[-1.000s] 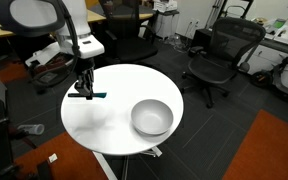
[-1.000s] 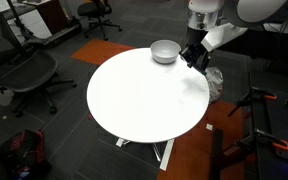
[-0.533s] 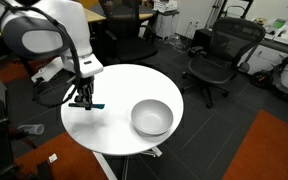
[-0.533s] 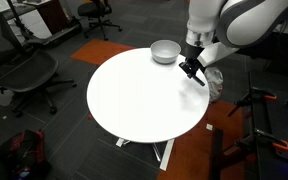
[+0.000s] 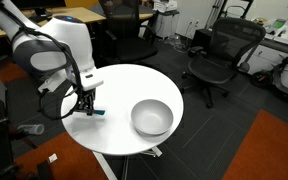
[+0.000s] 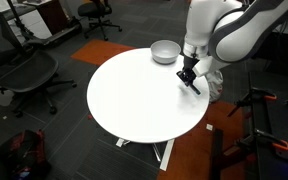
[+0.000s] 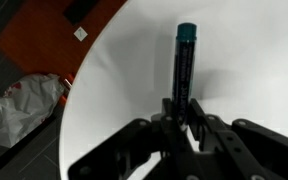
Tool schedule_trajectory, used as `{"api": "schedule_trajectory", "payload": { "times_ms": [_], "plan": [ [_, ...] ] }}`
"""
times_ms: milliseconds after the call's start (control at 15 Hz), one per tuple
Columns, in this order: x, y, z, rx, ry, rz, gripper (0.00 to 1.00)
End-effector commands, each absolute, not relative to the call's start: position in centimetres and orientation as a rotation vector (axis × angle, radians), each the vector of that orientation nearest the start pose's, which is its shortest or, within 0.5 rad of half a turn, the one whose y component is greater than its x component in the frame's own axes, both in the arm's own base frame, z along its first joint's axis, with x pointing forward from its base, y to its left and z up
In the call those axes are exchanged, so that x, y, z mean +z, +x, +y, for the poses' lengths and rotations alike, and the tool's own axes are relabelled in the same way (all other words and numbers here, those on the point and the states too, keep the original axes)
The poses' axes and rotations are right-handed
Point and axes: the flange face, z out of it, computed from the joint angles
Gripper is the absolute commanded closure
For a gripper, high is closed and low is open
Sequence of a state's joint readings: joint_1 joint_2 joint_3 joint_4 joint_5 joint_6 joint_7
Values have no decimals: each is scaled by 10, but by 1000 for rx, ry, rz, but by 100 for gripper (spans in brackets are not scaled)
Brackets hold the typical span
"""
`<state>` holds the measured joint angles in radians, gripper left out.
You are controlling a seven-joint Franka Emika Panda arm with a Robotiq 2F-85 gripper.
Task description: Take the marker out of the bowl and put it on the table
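Teal-ended marker (image 7: pixel 185 60) clamped in tool (image 7: pixel 183 108), teal end pointing away.

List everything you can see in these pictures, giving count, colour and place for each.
marker: one, dark with a teal end, held over the table, outside the bowl
bowl: one, white, on the table
table: one, white, round
office chairs: at least two, black, on the floor around the table
bag: one, pale, crumpled on the floor beside the table
carpet patches: at least two, orange, floor
arm: one, white, at the table's edge
gripper: one, black, shut on the marker
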<state>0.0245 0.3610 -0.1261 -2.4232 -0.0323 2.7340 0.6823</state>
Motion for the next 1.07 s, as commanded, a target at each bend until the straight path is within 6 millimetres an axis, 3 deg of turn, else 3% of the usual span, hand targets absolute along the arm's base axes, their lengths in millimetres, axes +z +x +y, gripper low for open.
{"api": "schedule_trajectory", "payload": {
  "times_ms": [0, 200, 267, 333, 467, 800, 1000],
  "plan": [
    [157, 489, -50, 1, -2964, 1202, 95],
    [160, 495, -54, -9, -2964, 1208, 95],
    [162, 498, -57, -8, -2962, 1215, 56],
    [162, 498, -58, -16, -2962, 1220, 55],
    [164, 501, -64, -26, -2961, 1230, 42],
    [176, 510, -71, -61, -2954, 1243, 3],
    [180, 515, -73, -73, -2951, 1245, 0]
  ]
}}
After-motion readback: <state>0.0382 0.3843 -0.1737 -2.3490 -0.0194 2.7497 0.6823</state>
